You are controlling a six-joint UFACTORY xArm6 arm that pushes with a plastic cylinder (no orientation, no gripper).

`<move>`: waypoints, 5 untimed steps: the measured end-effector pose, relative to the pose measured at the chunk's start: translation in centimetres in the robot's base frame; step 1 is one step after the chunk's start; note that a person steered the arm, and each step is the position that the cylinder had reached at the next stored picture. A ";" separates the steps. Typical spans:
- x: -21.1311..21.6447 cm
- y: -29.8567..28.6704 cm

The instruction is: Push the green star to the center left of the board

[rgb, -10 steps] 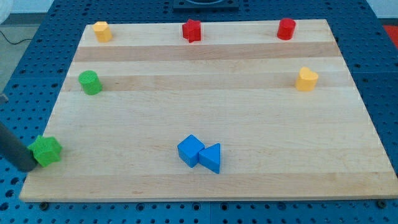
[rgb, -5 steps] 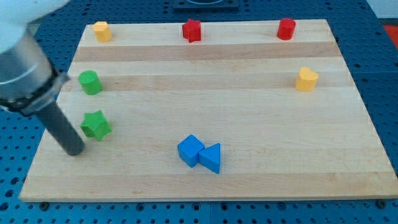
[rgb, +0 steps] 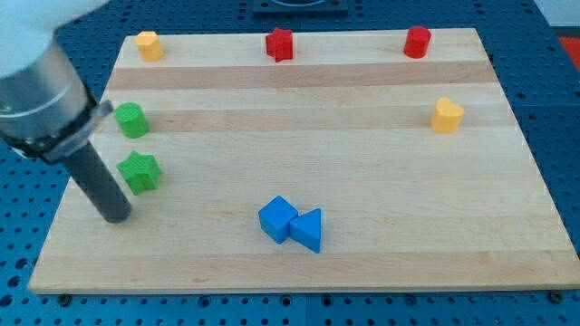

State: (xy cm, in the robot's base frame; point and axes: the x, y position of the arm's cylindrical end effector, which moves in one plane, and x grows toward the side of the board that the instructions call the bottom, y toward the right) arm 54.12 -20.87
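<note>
Your rod is reaching in from the view's left, with my tip (rgb: 115, 215) resting on the wooden tabletop (rgb: 362, 181) just below and left of the green star (rgb: 140, 172); there is no hand on this arm, so nothing is being gripped. The green star is sitting near the left edge, around mid-height, just below a green cylinder (rgb: 131, 119). Moving right, a blue cube (rgb: 277, 218) is touching a blue triangular block (rgb: 307, 230) near the bottom centre.
</note>
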 end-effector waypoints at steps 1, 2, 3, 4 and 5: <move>-0.6 1.6; -2.5 0.7; -3.7 -0.5; -4.9 -0.6; -5.8 -0.6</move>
State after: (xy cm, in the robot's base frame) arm 48.37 -21.43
